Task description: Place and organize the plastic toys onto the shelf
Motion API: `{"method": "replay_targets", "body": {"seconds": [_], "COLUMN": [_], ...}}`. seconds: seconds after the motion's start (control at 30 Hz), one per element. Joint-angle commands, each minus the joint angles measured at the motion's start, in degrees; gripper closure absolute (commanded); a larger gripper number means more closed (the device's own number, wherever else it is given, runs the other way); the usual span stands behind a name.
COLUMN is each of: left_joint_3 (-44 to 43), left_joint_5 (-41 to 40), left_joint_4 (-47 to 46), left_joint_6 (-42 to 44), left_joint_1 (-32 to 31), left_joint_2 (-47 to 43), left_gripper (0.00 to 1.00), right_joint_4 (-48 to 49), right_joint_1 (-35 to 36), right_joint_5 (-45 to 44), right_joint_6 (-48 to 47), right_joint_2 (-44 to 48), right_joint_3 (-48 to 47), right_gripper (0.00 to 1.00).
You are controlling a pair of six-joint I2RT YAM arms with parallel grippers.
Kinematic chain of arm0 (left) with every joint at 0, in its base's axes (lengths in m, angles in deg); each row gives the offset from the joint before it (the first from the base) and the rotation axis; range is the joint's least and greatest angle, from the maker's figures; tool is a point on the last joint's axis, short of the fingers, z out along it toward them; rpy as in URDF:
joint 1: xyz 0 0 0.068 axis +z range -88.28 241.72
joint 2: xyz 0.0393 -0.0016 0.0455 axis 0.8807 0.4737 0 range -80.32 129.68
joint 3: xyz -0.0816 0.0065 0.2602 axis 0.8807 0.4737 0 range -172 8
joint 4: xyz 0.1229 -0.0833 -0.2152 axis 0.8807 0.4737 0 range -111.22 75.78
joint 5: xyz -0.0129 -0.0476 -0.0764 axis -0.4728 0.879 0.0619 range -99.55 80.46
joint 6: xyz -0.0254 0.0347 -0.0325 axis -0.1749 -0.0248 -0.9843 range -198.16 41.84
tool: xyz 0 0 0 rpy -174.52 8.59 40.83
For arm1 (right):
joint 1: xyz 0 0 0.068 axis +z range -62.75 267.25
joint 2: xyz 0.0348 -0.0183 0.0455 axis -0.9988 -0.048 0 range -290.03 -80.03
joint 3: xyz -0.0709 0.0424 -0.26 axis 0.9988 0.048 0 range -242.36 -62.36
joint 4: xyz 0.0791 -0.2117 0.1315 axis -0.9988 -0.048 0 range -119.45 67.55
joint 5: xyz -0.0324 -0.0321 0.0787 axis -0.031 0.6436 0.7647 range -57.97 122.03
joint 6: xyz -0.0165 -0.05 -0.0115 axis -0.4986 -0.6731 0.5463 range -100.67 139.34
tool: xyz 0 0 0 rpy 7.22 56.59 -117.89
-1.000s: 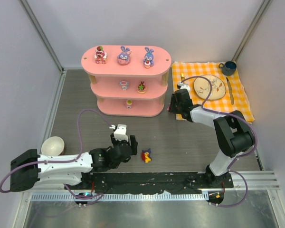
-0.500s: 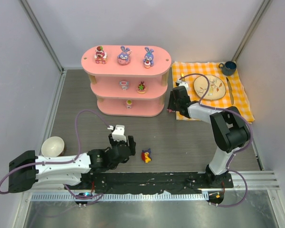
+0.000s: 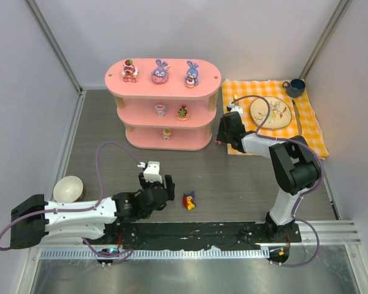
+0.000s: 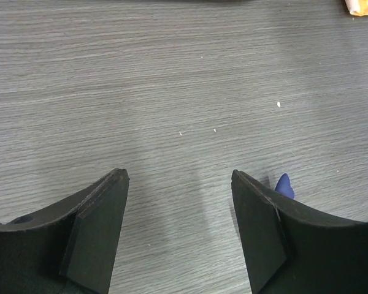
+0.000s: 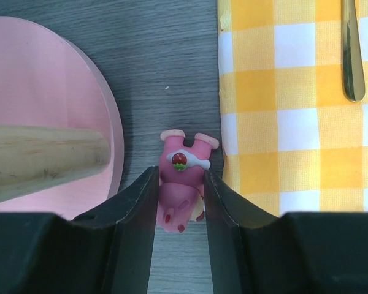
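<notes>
Between the fingers [image 5: 135, 233] of the right end effector [image 5: 179, 177] sat a pink bear toy [image 5: 179, 205], with the pads on either side of it, not yet closed on it. To the left of that end effector lay the rounded end of the pink shelf [image 5: 49, 86] with a wooden post [image 5: 43, 153]. To its right began the checked cloth [image 5: 294, 122].

To place the toy well, the arm would likely need to raise it straight up off the bench [image 5: 165, 55] before swinging left. The shelf board stood just beside the left finger, and a sideways start could clip its edge (the post too). A free spot on a lower board seemed the sensible target, with the toy set on its feet before the pads let go.

The left end effector [image 4: 178, 177] hung open over bare bench, holding nothing. The red-yellow-purple toy [image 3: 188, 201] lay just to its right, untouched.

The pink toy rested on the bench, but exactly how it was turned could not be told. From overhead the right arm hid most of it. In the left wrist view only a small blue tip [image 4: 284, 185] peeked past the right finger, probably that loose toy. A gold utensil [image 5: 351, 49] was cut off by the frame edge.
</notes>
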Motion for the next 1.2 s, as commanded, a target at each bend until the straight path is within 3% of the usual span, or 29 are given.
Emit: {"method": "replay_targets", "body": {"seconds": [0.0,0.3,0.57,0.87,1.17], "left_joint_3": [0.18,0.27,-0.26,-0.7,0.71], "left_joint_5": [-2.87,-2.69,-2.69,-3.04,-3.48], "left_joint_4": [-0.29,-0.46,-0.9,0.77,3.14], "left_joint_6": [-1.06,-1.15,-1.15,-1.76,-3.34], "left_joint_1": [-0.04,-0.04,-0.04,-0.04,-0.04], "left_joint_2": [-0.97,-1.06,-0.62,-1.58,-5.62], "left_gripper": [0.28,0.28,0.28,0.27,0.27], "right_joint_4": [-0.54,-2.2,-4.31,-4.31,-3.44], "right_joint_1": [0.0,2.37,5.09,17.47,27.33], "right_joint_5": [1.81,4.28,4.98,0.15,-4.51], "right_joint_6": [-0.6,-0.77,1.68,13.63,15.75], "right_joint_2": [1.22,5.96,15.44,24.42,24.16], "right_joint_3": [4.01,10.25,17.19,23.26,22.74], "right_gripper": [0.62,0.62,0.63,0.63,0.62]}}
